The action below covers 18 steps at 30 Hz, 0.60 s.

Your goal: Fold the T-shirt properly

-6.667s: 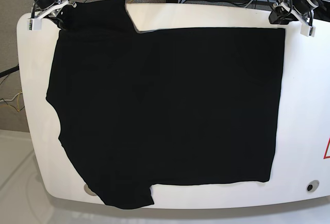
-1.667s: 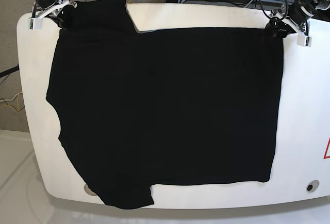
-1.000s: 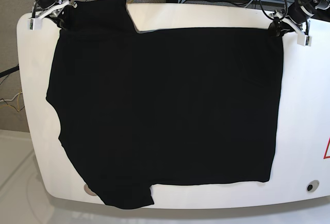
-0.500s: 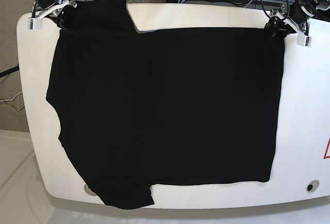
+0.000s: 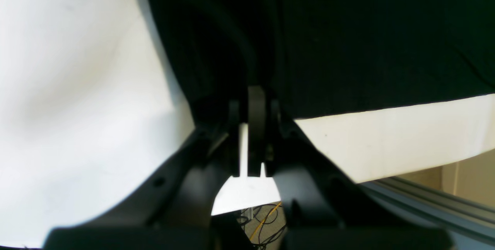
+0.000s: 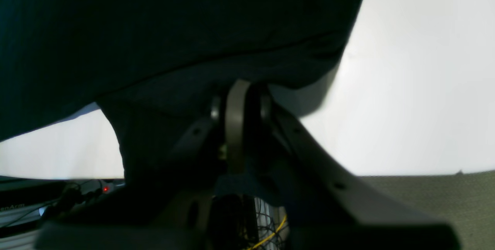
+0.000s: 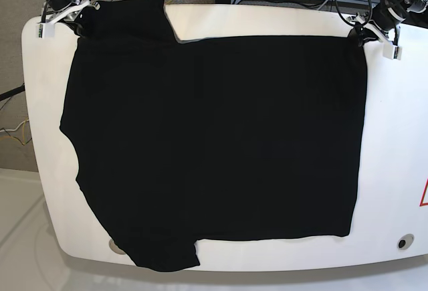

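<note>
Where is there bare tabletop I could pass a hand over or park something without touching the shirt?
The widest bare strip of the table lies right of the T-shirt, down to the red mark. A narrow strip lies at the left edge, a thin band along the near edge. The far corners are crowded: the left pincer and right pincer are shut on the T-shirt there.

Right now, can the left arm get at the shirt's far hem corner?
Probably yes: the left gripper already sits at that corner of the T-shirt, jaws shut with cloth apparently pinched between them, and nothing else on the table blocks it.
</note>
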Each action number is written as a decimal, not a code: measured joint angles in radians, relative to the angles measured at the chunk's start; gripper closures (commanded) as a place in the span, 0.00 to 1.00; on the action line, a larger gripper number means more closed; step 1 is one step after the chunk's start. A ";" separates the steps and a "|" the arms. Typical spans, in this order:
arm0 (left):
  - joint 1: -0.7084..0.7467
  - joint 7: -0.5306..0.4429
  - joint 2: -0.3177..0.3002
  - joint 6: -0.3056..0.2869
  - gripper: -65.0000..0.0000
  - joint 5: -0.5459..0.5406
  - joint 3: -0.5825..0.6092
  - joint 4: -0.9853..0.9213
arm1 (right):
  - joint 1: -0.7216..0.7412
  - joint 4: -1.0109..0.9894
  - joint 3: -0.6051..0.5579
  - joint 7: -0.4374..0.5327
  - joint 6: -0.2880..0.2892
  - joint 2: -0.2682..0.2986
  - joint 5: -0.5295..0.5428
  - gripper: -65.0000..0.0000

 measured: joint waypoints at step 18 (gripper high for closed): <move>0.002 -0.011 -0.021 0.000 1.00 -0.002 0.002 0.018 | 0.001 0.000 0.001 -0.005 0.000 0.000 0.000 1.00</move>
